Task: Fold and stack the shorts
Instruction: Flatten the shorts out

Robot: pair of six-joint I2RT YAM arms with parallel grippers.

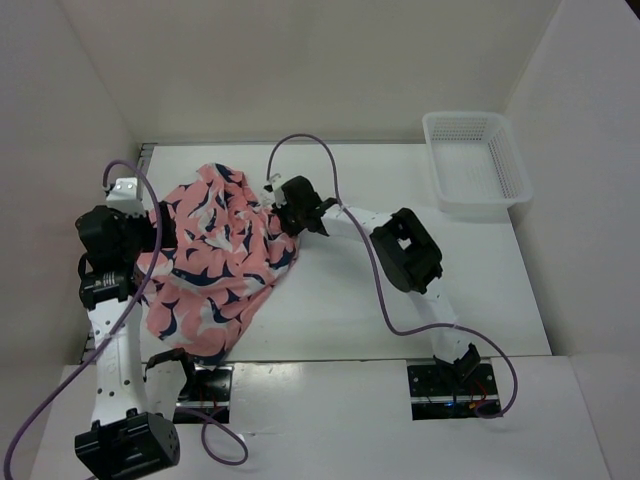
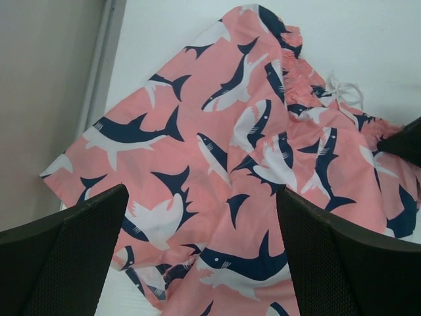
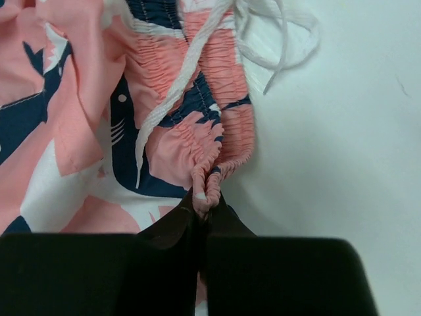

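Pinching the shorts (image 1: 215,255) at the waistband: right jaws are closed on a gathered bit of the elastic waistband (image 3: 220,99). This is clear in the right wrist view, with fabric bunched right at the tips. White drawstring (image 3: 181,79) hangs loose just above the pinch, ends trailing onto the bare white counter (image 3: 342,145). Right arm (image 1: 405,250) reaches from its base across to the left, its black wrist at the upper right edge of the shorts in the top view.

Left jaws wide open, holding nothing. In the left wrist view both black fingers (image 2: 66,263) sit at the bottom of the frame with the shorts (image 2: 217,171) below and between them. The tips are well above the fabric. Left arm (image 1: 105,300) stands at the left edge of the counter, wrist at the shorts' left side.

Shorts lie on the left half of the counter (image 1: 340,300), spread out but rumpled, not folded. Salmon-pink with navy-and-white shark-like shapes. Upper part is creased and bunched toward the right jaws. Lower leg runs down toward the near edge, close to the left arm's base. Drawstring (image 2: 342,89) and ruffled waistband show at the upper right of the left wrist view, and a dark tip of the right jaws pokes in at the right edge there.

White mesh basket (image 1: 437,175) sits at the far right corner of the counter, well apart from the shorts. Purple cable (image 1: 382,295) loops along the right arm.
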